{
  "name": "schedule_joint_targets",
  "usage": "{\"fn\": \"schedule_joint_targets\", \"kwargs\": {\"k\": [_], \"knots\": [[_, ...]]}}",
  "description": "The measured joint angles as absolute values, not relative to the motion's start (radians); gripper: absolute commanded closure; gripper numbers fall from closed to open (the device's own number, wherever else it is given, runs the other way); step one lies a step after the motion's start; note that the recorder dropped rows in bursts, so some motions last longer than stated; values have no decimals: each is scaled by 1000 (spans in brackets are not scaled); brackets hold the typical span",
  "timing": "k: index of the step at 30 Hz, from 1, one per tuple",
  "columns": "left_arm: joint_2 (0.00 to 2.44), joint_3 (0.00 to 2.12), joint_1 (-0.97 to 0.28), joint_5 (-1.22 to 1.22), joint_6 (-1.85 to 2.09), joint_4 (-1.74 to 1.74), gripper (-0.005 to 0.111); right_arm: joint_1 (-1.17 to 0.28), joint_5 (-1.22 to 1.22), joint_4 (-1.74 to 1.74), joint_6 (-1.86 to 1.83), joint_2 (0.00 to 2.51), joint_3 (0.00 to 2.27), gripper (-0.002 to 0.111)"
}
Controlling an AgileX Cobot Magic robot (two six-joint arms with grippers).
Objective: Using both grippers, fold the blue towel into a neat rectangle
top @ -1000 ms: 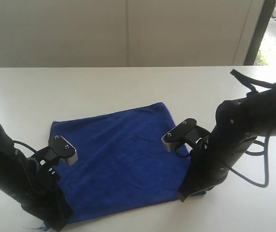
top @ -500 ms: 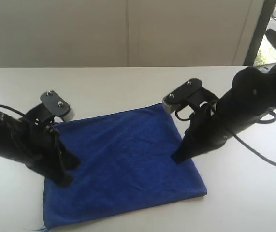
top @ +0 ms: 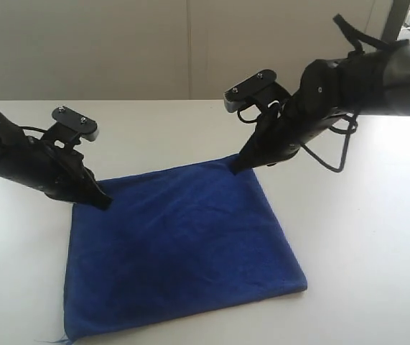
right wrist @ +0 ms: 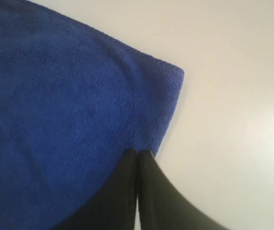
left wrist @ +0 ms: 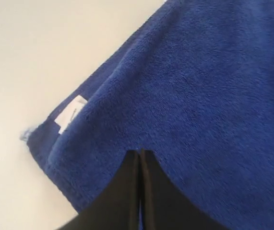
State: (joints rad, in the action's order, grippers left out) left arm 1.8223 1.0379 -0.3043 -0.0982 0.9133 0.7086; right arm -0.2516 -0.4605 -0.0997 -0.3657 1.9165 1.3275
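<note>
Blue towel (top: 183, 251) lies flat on the white table (top: 362, 237), with one gripper at each of two neighbouring corners.

1. Left gripper (top: 103, 204)
- Jaws: almost fully together, a tiny gap between the black fingers (left wrist: 129, 191).
- Contact: the tips hover above the towel surface just inside its corner. Whether any cloth is pinched between them cannot be told.
- Just beside the tips, the left wrist view shows a lower edge of cloth emerging from under the top layer. It carries a small white label (left wrist: 71, 114).
- Beyond that edge is bare table.
- Behind the tips, the dark arm slopes up and away from the towel. A grey boxy module (top: 75, 123) sits on its wrist.

2. Right gripper (top: 235, 170)
- Jaws: closed tight, fingers side by side along their whole visible length.
- Contact: the tips hover above the towel near its corner, right at the side edge. A pinch of fabric cannot be confirmed.
- To one side of the tips lies blue cloth; to the other, bare table.
- Behind the tips, the arm rises steeply. It carries a grey module (top: 251, 88) and a loop of black cable (top: 334, 154) hanging under the wrist.

3. Layout
- The towel spreads out from both sets of tips, away from the arms.
- Its body fills the space between the two grippers, which stand well apart.
</note>
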Motion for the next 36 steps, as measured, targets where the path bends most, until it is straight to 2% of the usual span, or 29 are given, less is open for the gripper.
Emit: {"fn": "schedule_joint_targets", "kwargs": {"k": [5,16,36], "knots": [[1939,1099,-304,-89,935,702,107,-248,-448,-100,-366,2049,1439,108],[1953,1108,-304,-69,940,700,107,-231,-376,-100,-379,2230,1583,108],[1953,1108,-304,-69,961,690,107,-193,-311,-81,-383,2279,1598,108]]}}
